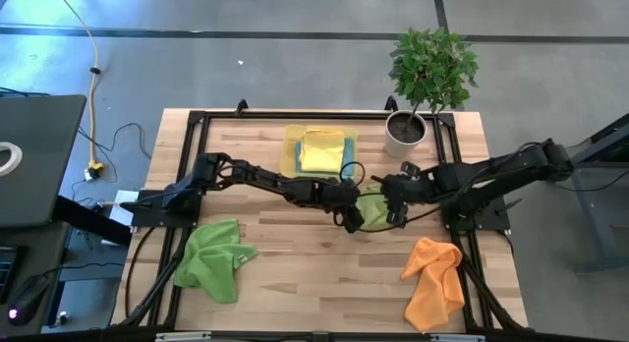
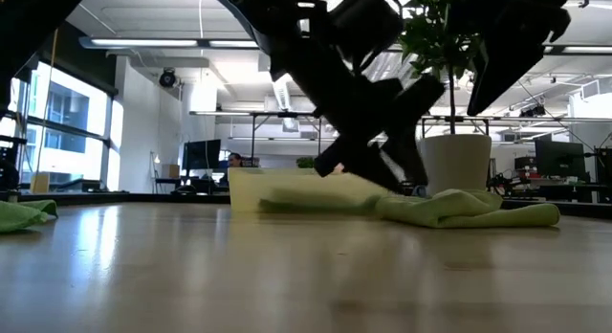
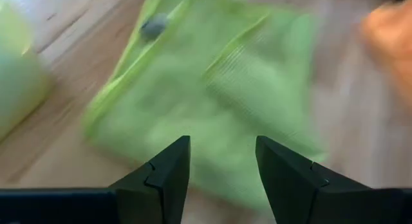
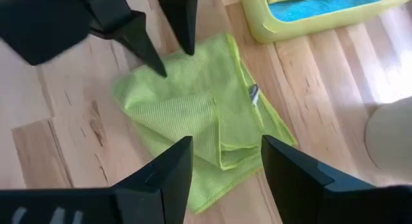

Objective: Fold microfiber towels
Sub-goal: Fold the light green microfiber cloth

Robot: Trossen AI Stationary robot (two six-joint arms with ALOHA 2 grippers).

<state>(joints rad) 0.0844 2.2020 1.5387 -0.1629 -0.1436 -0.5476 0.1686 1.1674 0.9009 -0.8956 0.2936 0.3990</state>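
A folded green towel (image 1: 375,210) lies flat on the table's middle, in front of the yellow tray (image 1: 291,138), which holds a yellow towel (image 1: 320,148) on a blue one (image 1: 346,145). My left gripper (image 3: 222,143) is open just above the folded towel's left part; it also shows in the right wrist view (image 4: 174,60). My right gripper (image 4: 225,143) is open above the towel's right side (image 4: 206,114). A crumpled green towel (image 1: 214,258) lies near left, and an orange towel (image 1: 433,278) near right.
A potted plant in a white pot (image 1: 405,133) stands at the far right, close behind my right arm. The black frame rails (image 1: 187,155) run along the table's sides. Bare wood shows in the near middle (image 1: 314,273).
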